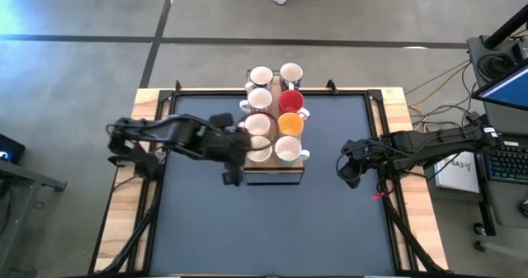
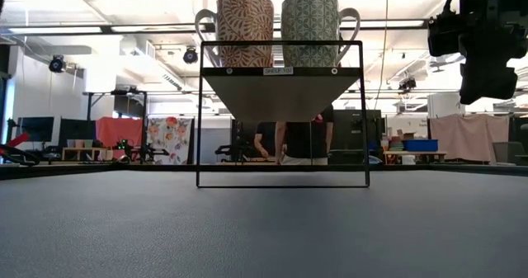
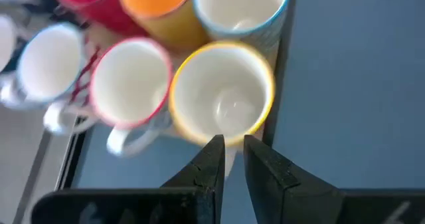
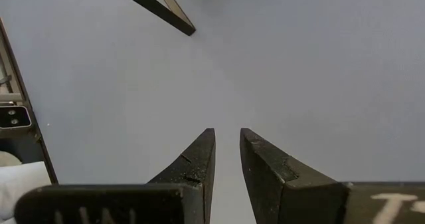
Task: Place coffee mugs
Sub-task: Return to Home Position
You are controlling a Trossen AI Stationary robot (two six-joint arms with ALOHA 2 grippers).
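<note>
Eight coffee mugs stand upright in two rows on a raised rack at the table's far middle, among them a red one and an orange one. The two nearest are patterned: a brown one and a green one. My left gripper hovers shut above the near-left mug, over its handle side. That handle shows free in the low view. My right gripper waits slightly open over bare mat on the right.
Dark mat lies open toward the near edge and on both sides of the rack. The rack's thin frame legs stand on the mat. Cables and equipment sit off the right edge. People stand beyond the far edge.
</note>
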